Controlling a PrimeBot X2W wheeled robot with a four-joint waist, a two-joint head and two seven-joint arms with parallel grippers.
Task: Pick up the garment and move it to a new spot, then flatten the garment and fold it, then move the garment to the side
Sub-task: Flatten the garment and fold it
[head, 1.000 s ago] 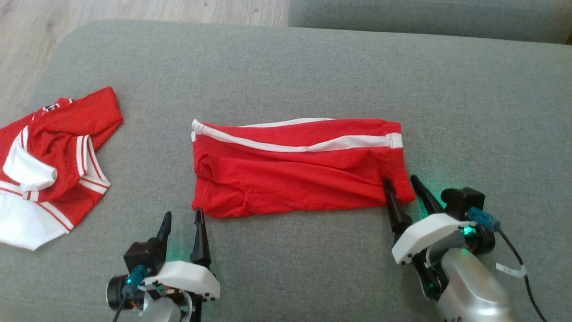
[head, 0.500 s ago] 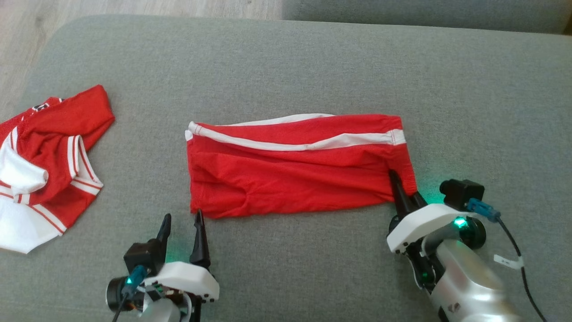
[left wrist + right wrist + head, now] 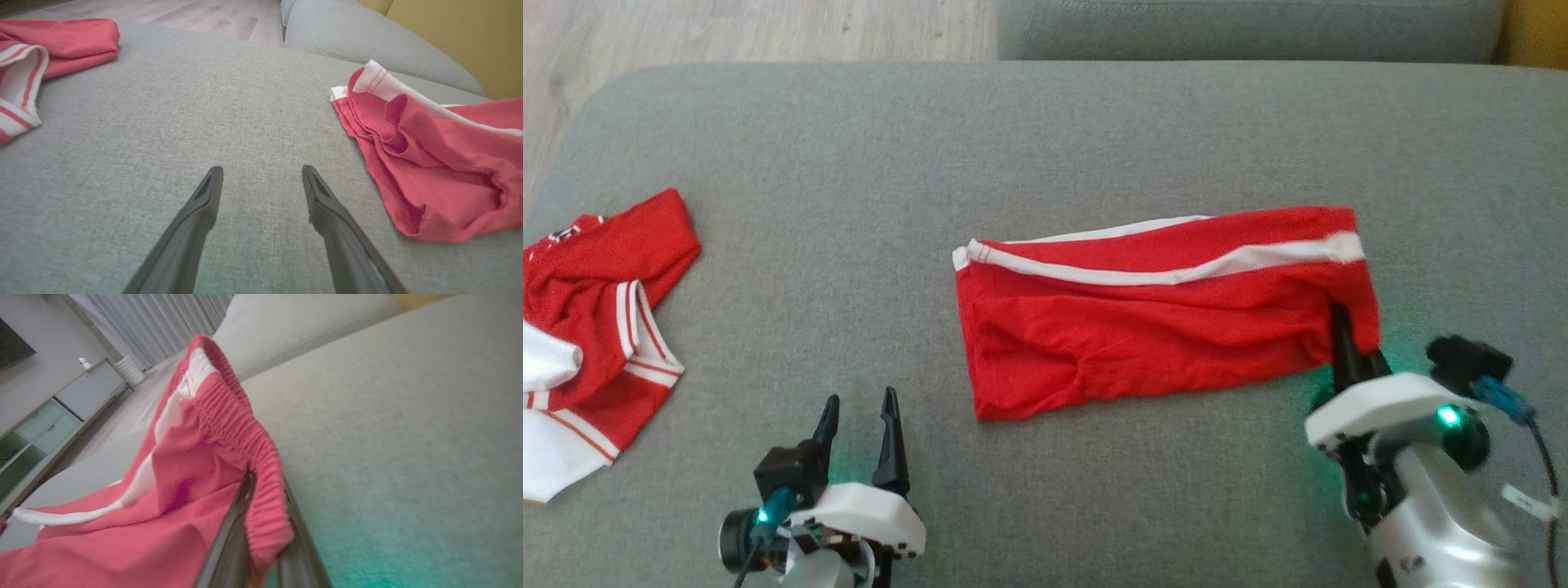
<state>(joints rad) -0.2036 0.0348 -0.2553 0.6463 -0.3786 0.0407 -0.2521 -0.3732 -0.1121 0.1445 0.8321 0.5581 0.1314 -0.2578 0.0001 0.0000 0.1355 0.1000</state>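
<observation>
The garment is a pair of red shorts with a white side stripe, lying folded lengthwise on the grey sofa cushion. My right gripper is shut on the near right corner of its elastic waistband. The right wrist view shows the waistband of the garment pinched and lifted between the fingers of the right gripper. My left gripper stands open over bare cushion, left of the garment's near left corner and apart from it. In the left wrist view, the left gripper is empty and the garment lies to its right.
A crumpled red-and-white jersey lies at the cushion's left edge, also seen as the jersey in the left wrist view. Wooden floor lies beyond the far left corner. A second grey cushion runs along the back.
My right gripper has shut on the garment's near right corner and drawn the garment to the right, away from the left gripper. The head view has shifted. The left gripper stays open.
</observation>
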